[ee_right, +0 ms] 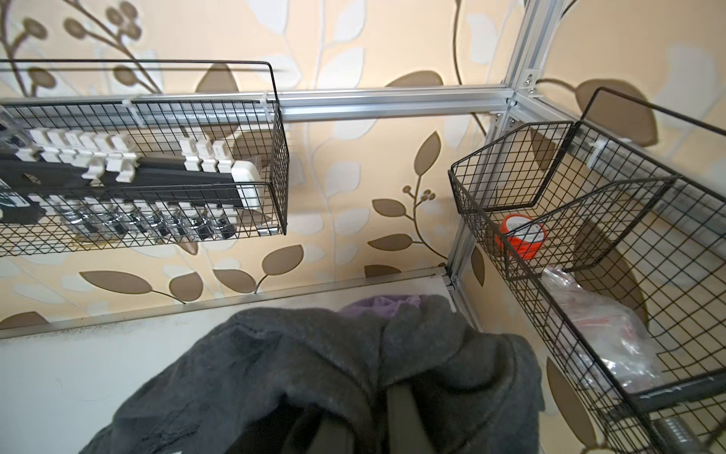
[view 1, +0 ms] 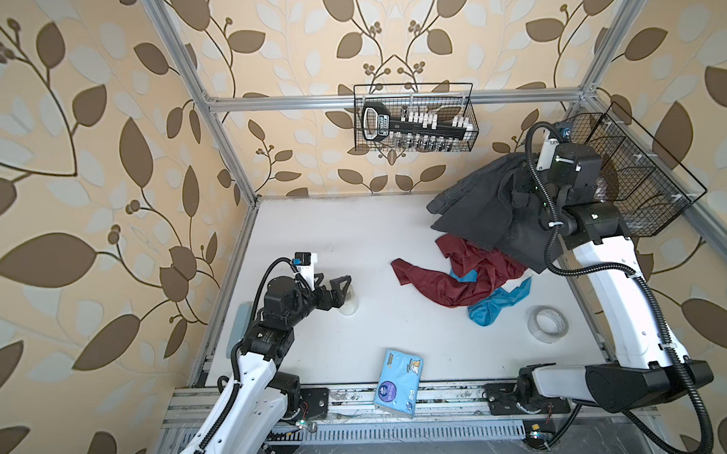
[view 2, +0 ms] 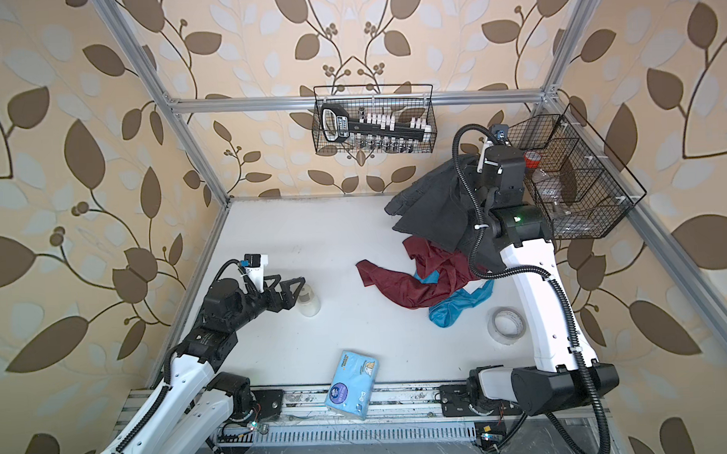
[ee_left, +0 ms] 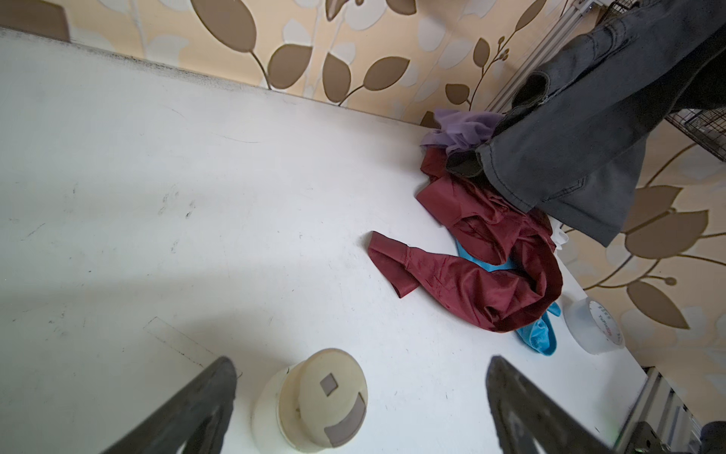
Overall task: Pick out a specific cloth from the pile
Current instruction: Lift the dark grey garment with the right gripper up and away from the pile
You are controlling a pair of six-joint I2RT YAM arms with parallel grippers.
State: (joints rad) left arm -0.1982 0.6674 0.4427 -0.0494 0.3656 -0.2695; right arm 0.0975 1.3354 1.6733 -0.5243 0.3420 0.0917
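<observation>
cloth (view 1: 484, 207): charcoal, hoisted at table's 1 o'clock, hem trailing on the pile (view 1: 471, 274)
handling: looks soft, bulky, fairly heavy; likely drags the maroon garment (view 1: 442, 281); best gripped at a thick fold
right gripper (ee_right: 369, 424): clenched on the cloth, fabric bunched over the fingers
left gripper (ee_left: 361, 408): spread wide, holds nothing, straddles cream bottle (ee_left: 314, 401) at 8 o'clock
views: left wrist shows a lilac shirt (ee_left: 463, 129) behind the cloth; in both top views it's hidden

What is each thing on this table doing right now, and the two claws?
charcoal cloth: lifted, hanging from the right gripper, which is shut on it.
pile: crumpled on the table.
left gripper: open, empty, around a cream bottle.
tape roll: lying flat.
tissue pack: lying at the front edge.
</observation>
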